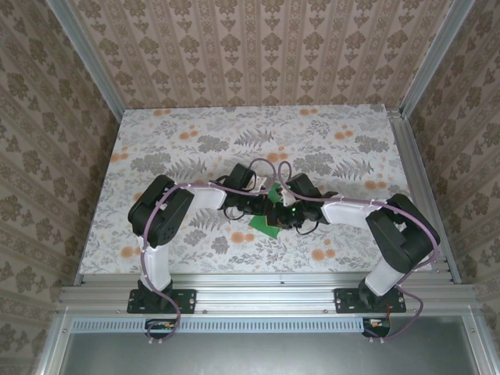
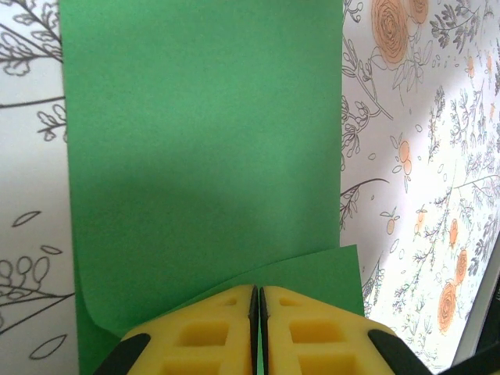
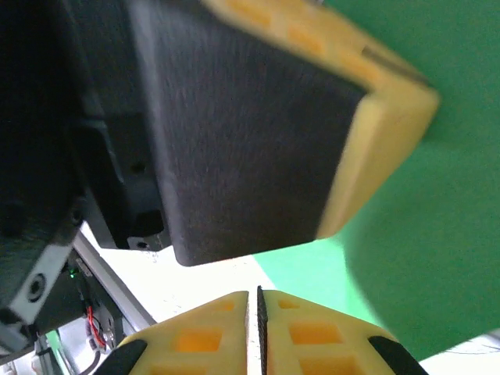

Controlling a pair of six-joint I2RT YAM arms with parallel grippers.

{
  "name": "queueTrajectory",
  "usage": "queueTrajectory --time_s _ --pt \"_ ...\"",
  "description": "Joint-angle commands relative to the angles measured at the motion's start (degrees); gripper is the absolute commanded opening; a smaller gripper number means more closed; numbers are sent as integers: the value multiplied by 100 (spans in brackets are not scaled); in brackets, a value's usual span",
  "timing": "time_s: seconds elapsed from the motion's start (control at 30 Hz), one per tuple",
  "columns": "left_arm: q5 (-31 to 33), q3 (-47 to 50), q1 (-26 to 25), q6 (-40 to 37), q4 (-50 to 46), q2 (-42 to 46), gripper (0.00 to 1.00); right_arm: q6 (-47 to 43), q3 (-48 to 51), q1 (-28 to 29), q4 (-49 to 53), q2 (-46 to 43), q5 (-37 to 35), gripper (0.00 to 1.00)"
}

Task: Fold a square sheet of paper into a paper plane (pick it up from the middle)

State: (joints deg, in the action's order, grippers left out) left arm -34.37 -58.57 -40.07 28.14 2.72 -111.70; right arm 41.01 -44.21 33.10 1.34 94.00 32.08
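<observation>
Two grippers crowd the square sheet of paper (image 1: 266, 224) at the centre of the table (image 1: 195, 133): the left gripper (image 2: 258, 291) pinches its near edge; the right gripper (image 3: 254, 295), just beside it, is slightly open, holding nothing I can see. A bump or tug there could skew the crease or tear the sheet. Folded into a strip, its long axis runs straight away from the left gripper; no nose yet.
</observation>
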Motion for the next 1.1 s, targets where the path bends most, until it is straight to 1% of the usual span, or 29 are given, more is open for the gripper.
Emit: queueTrajectory --time_s 0.0,0.43,0.57,1.07 --pt "633 293 59 -294 -662 -415 13 284 213 38 -245 180 -5 14" --pt "665 302 68 -358 -775 -405 13 514 667 126 -725 273 83 13" --pt "671 285 71 -383 -826 -405 13 501 646 191 -693 322 98 13" --pt "735 351 123 -507 -935 -431 13 -32 532 607 628 330 -516 13"
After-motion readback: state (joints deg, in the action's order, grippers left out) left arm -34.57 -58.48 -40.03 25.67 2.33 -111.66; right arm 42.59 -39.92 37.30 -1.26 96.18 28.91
